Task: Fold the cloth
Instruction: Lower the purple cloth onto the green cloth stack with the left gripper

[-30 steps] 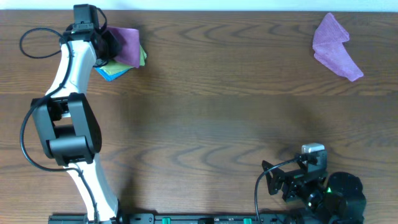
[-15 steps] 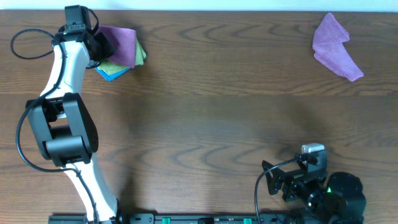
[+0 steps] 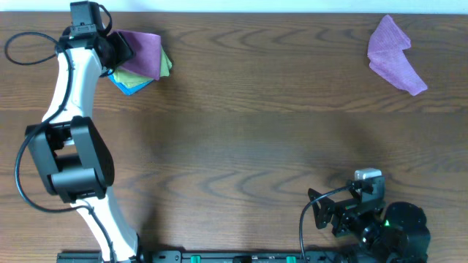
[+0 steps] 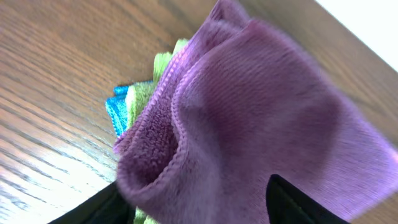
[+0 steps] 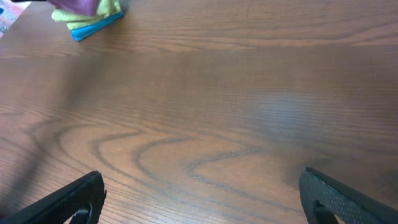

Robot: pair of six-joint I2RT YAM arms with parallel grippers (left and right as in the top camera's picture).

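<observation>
The pinkish-purple cloth [image 3: 143, 51] lies folded on top of a green and a blue cloth at the table's far left corner. In the left wrist view the cloth [image 4: 261, 112] fills the frame, its rolled edge bulging between the fingers. My left gripper [image 3: 117, 50] sits at the cloth's left edge; its jaws stand well apart around that loose fold [image 4: 193, 199] without pinching it. My right gripper [image 5: 202, 186] is open over bare wood near the front right, far from the cloth, with nothing between its fingers.
A green cloth [image 4: 163, 65] and a blue cloth [image 4: 117, 112] peek out under the pinkish-purple one. A crumpled lavender cloth [image 3: 395, 55] lies at the far right. The table's back edge runs just behind the stack.
The left jaws have opened from shut and let go of the cloth. The left arm has drawn back to the left, and the cloth now rests on the stack.
</observation>
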